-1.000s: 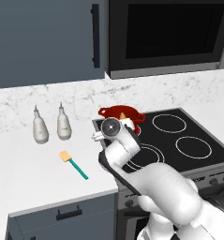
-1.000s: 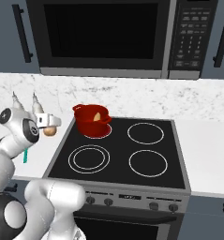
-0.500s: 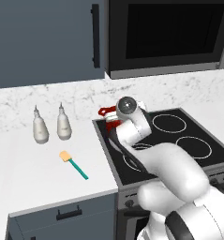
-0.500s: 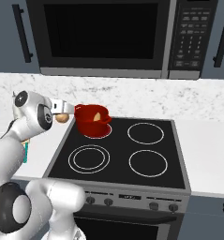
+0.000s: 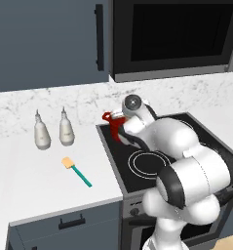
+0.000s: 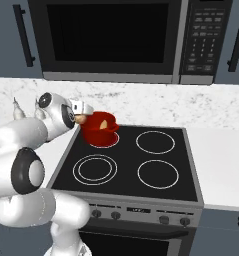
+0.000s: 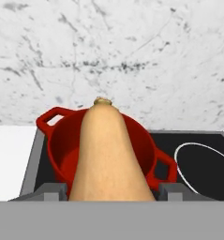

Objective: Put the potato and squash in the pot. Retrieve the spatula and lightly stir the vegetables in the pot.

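Note:
My gripper (image 7: 111, 191) is shut on the tan squash (image 7: 106, 150), whose neck and stem point away toward the red pot (image 7: 62, 145). In the right base view the gripper (image 6: 82, 115) holds the squash (image 6: 80, 119) at the left rim of the pot (image 6: 97, 134), just above the back left burner. A tan lump, the potato (image 6: 106, 123), lies inside the pot. The spatula (image 5: 77, 171), teal handle and yellow-tan blade, lies on the counter left of the stove. My arm hides most of the pot (image 5: 112, 120) in the left base view.
Two white bottles (image 5: 42, 136) (image 5: 65, 131) stand on the counter behind the spatula. The black stove top (image 6: 156, 172) has other burners bare. A microwave (image 6: 106, 37) hangs above, and a marble wall backs the counter.
The arm has swung right from over the counter to the pot's left rim, carrying the squash with it. The spatula and bottles have stayed put.

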